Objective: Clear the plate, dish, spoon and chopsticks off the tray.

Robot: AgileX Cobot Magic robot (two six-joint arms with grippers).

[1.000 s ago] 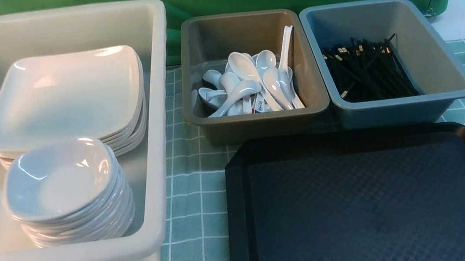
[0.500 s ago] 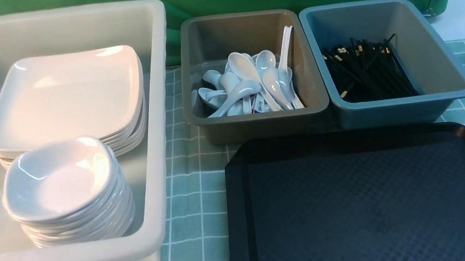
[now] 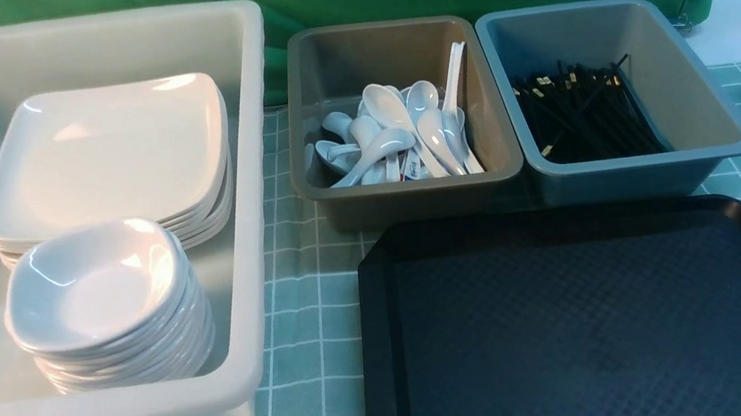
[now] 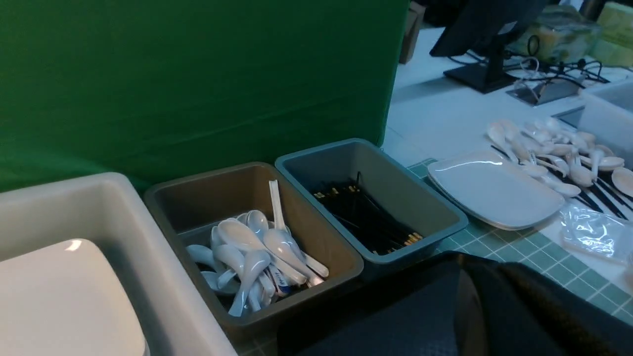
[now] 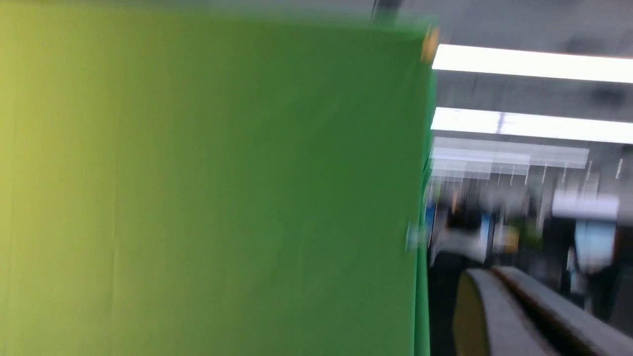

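1. Tray (image 3: 596,321) shows bare in the front view: no plate, dish, spoon or chopsticks on the part I can see.
2. Both grippers are out of the front view, and both are closed. Right wrist cam is blurred and looks at the green backdrop (image 5: 212,188).
3. Left wrist cam looks across the tubs, w/ the tray's far edge close under it.
4. Outward: plates (image 3: 102,152) and dishes (image 3: 94,288) stacked in the white tub (image 3: 256,201), left of tray; spoons (image 3: 397,134) in the brown tub (image 3: 412,203), chopsticks (image 3: 585,114) in the grey-blue tub (image 3: 635,179), both behind it.
5. Judgement: clearing looks done; no next grasp target on the tray.
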